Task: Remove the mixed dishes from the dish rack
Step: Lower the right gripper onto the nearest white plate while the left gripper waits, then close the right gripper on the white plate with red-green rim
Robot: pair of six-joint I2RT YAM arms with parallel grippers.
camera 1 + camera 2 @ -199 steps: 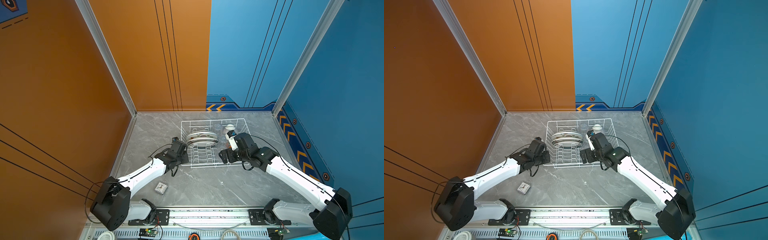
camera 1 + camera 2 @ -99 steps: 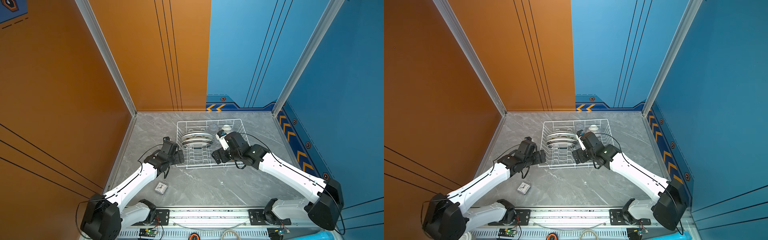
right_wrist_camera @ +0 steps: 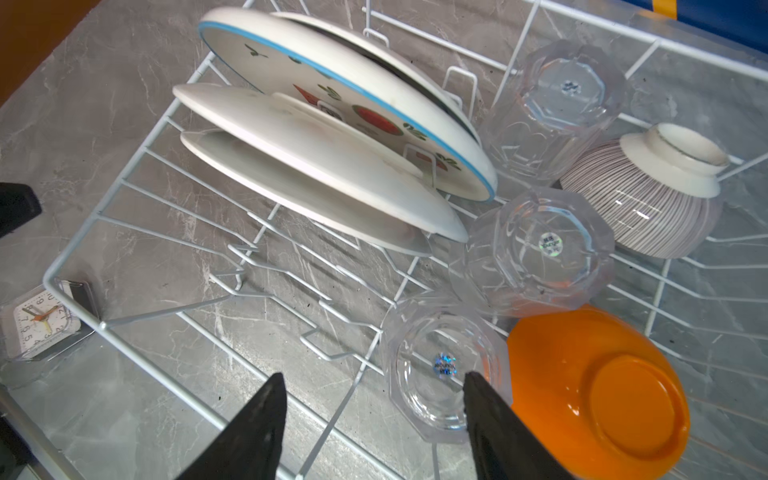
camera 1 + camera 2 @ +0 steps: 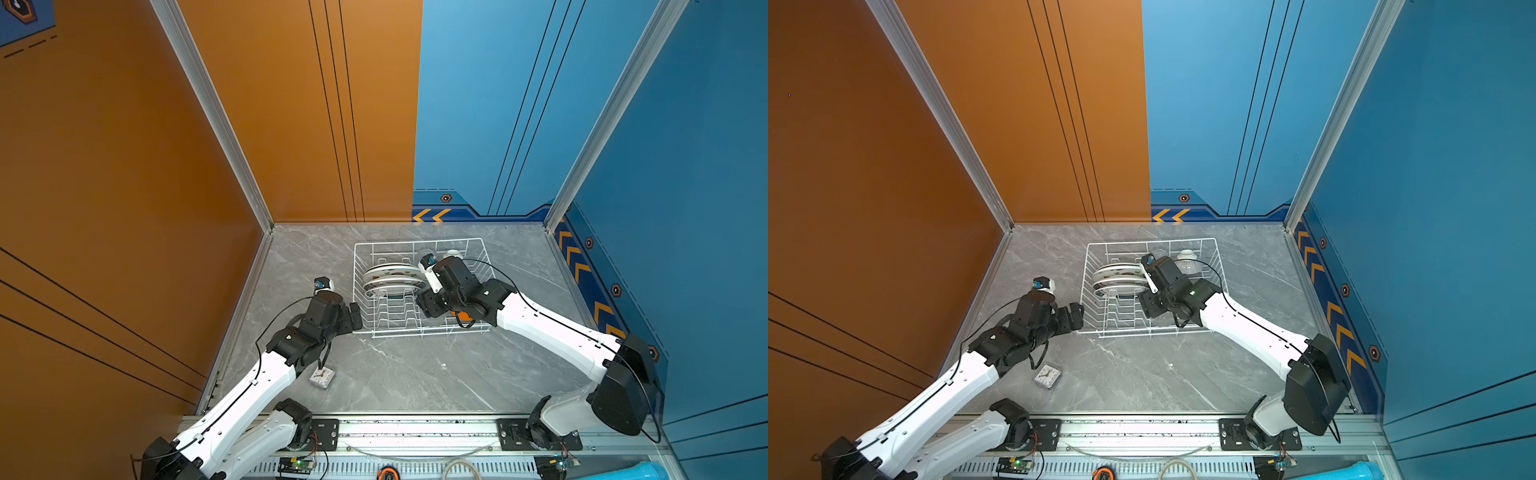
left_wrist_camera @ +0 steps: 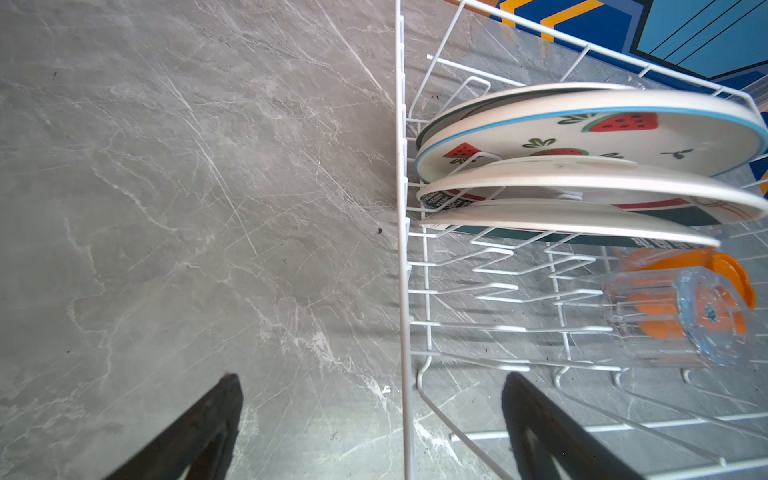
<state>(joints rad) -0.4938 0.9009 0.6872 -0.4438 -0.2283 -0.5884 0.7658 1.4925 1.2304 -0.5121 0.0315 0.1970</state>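
On the left of the grey marbled table (image 4: 395, 374), small square white-faced clock (image 4: 322, 377): laid outside the large white wire dish rack (image 5: 402, 257); not counted among the dishes.
Black left gripper (image 5: 370, 419): held wide open and empty at the rack's left wall, whose wire is seen between its fingers; judged to be placed for bracing the rack rather than lifting.
Dish rack: every dish is seen inside it, so unloading is judged not yet begun.
Round white patterned plates (image 3: 316, 166): stood on edge and leaning in the far rows of zigzag dividers, by which they are kept from falling flat.
Black right gripper (image 3: 374, 415): held open and empty over the rack's near part, one finger at the nearest tumbler's base; contact cannot be told. It is judged to be lined up on that glass.
Clear faceted glass tumblers (image 3: 536, 249): three, set mouth-down in a row, presumably for draining.
Small white ribbed bowl (image 3: 640, 208): inverted beside the far tumblers.
Glossy orange bowl (image 3: 594, 395): inverted, touching the nearest tumbler, so a crowded grasp is expected.
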